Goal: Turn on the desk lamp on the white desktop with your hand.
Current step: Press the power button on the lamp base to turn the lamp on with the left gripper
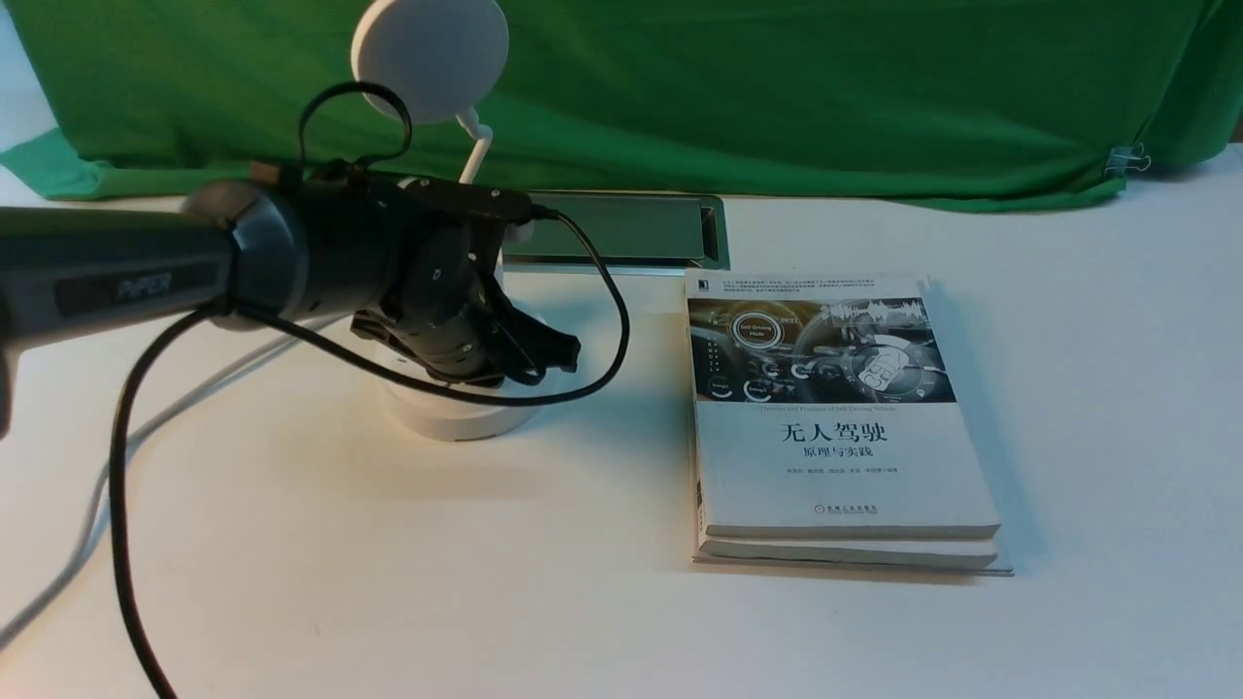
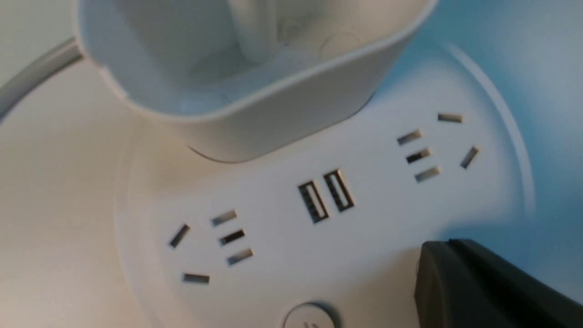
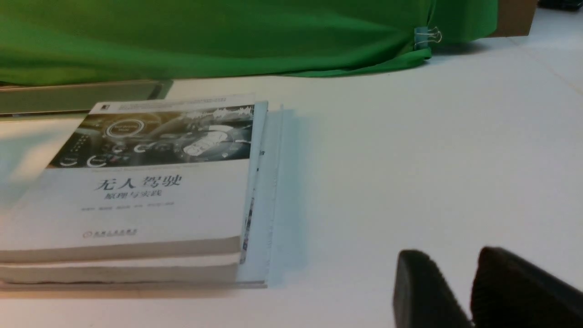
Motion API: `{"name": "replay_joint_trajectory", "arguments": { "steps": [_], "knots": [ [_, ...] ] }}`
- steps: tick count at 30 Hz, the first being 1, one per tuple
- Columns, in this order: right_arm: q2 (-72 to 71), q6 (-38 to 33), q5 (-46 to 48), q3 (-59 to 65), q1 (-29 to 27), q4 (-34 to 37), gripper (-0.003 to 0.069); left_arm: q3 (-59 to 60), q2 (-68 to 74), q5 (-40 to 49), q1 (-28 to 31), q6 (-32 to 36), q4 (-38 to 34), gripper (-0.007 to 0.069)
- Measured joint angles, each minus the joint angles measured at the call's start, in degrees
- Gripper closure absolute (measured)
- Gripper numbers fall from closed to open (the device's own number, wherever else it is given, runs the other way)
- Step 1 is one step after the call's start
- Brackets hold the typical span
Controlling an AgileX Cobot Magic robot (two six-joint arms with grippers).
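The desk lamp stands on the white desktop (image 1: 291, 544) at the left: disc head (image 1: 430, 58), thin gooseneck (image 1: 476, 146), round base (image 1: 456, 416). My left gripper (image 1: 566, 354) hangs just above the base's right side, jaws pressed together and holding nothing. In the left wrist view the cup-shaped holder (image 2: 273, 105), the base (image 2: 364, 237) with sockets and two USB ports, and a round button (image 2: 309, 318) show; the left gripper (image 2: 448, 243) is just beside that button. My right gripper (image 3: 448, 257) hovers low over bare desktop, jaws a little apart and empty.
A stack of two books (image 1: 835, 417) lies right of the lamp, also in the right wrist view (image 3: 145, 191). The metal-rimmed cable slot (image 1: 621, 228) is behind the lamp. A green cloth (image 1: 777, 87) hangs at the back. A grey cord (image 1: 97, 485) trails left.
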Motion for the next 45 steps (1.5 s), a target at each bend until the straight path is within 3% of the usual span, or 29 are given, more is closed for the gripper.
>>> {"name": "replay_joint_trajectory", "arguments": {
  "steps": [21, 34, 38, 44, 45],
  "knots": [
    [0.0, 0.1, -0.1, 0.0, 0.0, 0.0, 0.0421, -0.5, -0.3, -0.1, 0.1, 3.0, -5.0, 0.0624],
    [0.0, 0.1, -0.1, 0.0, 0.0, 0.0, 0.0421, 1.7, -11.1, 13.4, 0.0, 4.6, -7.8, 0.0624],
    [0.0, 0.0, -0.1, 0.0, 0.0, 0.0, 0.0421, 5.6, -14.7, 14.8, 0.0, 8.6, -12.9, 0.0624],
    [0.0, 0.0, -0.1, 0.0, 0.0, 0.0, 0.0421, 19.4, -28.9, 11.2, 0.0, 19.7, -28.1, 0.0624],
    [0.0, 0.0, -0.1, 0.0, 0.0, 0.0, 0.0421, 19.4, -29.5, 11.0, 0.0, 20.2, -28.1, 0.0624]
  ]
}}
